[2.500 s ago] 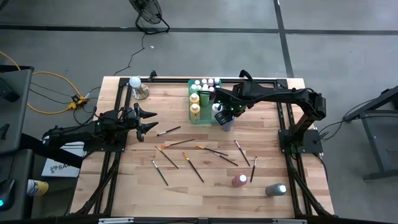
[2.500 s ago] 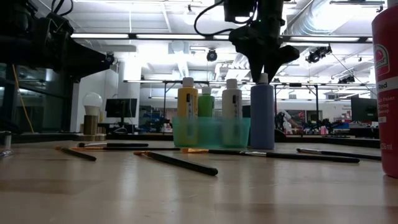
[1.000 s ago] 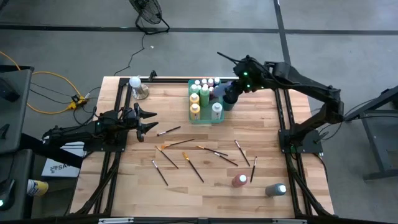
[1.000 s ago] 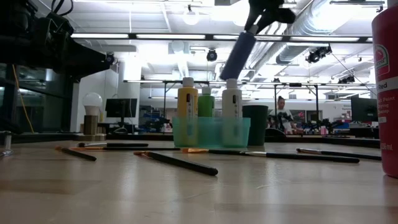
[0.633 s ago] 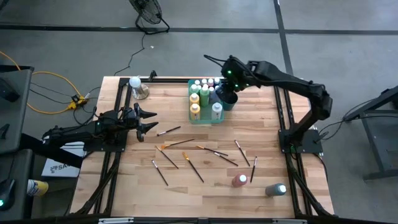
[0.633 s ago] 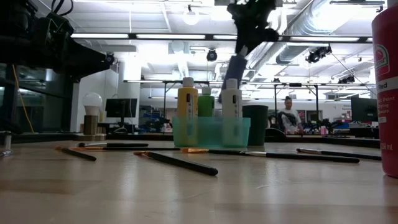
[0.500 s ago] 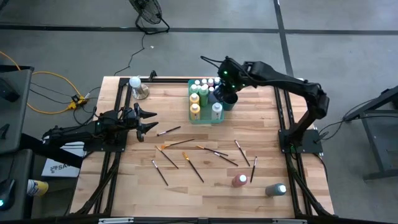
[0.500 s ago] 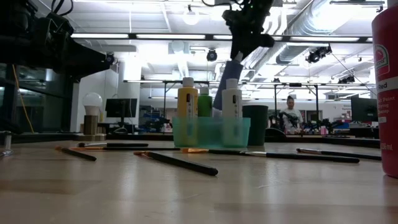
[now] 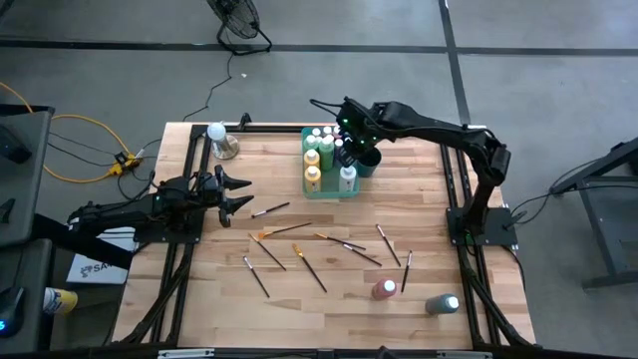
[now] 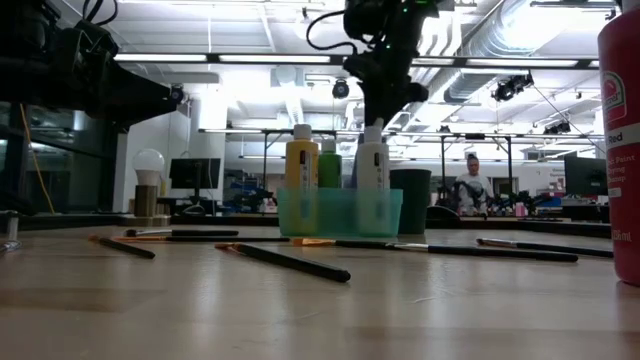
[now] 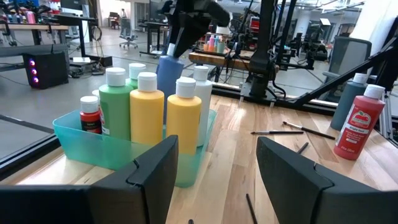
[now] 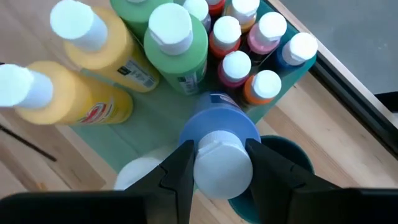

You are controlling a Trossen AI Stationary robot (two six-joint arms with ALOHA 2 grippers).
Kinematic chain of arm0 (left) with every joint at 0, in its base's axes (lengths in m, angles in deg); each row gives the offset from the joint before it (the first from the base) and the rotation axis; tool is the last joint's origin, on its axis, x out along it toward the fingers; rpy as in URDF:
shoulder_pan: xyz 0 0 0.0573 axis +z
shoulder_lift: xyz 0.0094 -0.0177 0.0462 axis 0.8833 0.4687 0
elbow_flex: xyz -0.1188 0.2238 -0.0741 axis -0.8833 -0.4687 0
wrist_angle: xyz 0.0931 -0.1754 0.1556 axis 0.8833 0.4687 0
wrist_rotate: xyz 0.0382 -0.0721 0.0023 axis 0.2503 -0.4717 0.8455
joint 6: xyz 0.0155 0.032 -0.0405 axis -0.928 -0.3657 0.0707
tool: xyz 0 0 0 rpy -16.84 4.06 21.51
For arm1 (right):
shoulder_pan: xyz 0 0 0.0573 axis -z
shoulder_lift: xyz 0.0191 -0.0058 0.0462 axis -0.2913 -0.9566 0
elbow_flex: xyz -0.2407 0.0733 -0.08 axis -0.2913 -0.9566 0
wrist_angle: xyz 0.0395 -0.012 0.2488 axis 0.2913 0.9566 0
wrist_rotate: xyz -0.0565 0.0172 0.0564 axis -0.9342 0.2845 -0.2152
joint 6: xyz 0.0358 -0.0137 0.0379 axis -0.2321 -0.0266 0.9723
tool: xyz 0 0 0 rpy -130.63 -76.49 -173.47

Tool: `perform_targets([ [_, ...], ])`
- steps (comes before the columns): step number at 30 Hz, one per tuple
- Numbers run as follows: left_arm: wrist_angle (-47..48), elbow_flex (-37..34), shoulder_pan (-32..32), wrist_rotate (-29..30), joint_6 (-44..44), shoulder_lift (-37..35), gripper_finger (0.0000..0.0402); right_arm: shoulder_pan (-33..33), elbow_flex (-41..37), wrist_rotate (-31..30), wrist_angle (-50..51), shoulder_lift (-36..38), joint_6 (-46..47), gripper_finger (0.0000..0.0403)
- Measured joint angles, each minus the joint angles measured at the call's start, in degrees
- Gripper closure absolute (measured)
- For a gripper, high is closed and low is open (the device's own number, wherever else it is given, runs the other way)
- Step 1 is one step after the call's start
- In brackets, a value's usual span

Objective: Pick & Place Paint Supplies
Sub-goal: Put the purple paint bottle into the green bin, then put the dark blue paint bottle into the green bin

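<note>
The right arm has carried the blue white-capped paint bottle (image 12: 217,127) leftward over the translucent green plastic bin (image 9: 308,183). Right fingers (image 12: 176,171) clamp its white cap between them. Left fingers (image 11: 158,167) hover parted over the wooden tabletop (image 9: 329,299).

Very little can be read. In the low view, a red bottle (image 10: 622,150) at the right edge of the frame carries a white label with a large "ed", seemingly the end of a word, and under it smaller lines that seem to read "Paint" and "Purpose". Labels on the yellow bottles (image 12: 93,87) and on the red bottle (image 11: 354,127) at the right of the left wrist view are illegible.
</note>
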Motion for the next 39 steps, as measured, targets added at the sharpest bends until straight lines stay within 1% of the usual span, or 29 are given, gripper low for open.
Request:
perform_targets([
  [9,0.0,0.0,0.0,0.0,0.0,0.0,0.019,0.4,0.0,0.0,-2.7,-3.1,-1.3,0.0277],
  [15,0.0,0.0,0.0,0.0,0.0,0.0,0.019,0.4,0.0,-0.1,-3.7,-3.3,-1.8,0.0275],
  [21,0.0,0.0,0.0,0.0,0.0,0.0,0.019,0.4,0.1,0.0,-6.2,-3.3,-1.8,0.0258],
  [32,0.0,0.0,0.0,0.0,0.0,0.0,0.019,0.4,0.1,-0.1,-6.6,-3.1,-0.4,0.0226],
  [39,0.0,0.0,0.0,0.0,0.0,0.0,0.019,0.3,0.1,0.3,-4.2,1.2,2.1,0.0189],
])
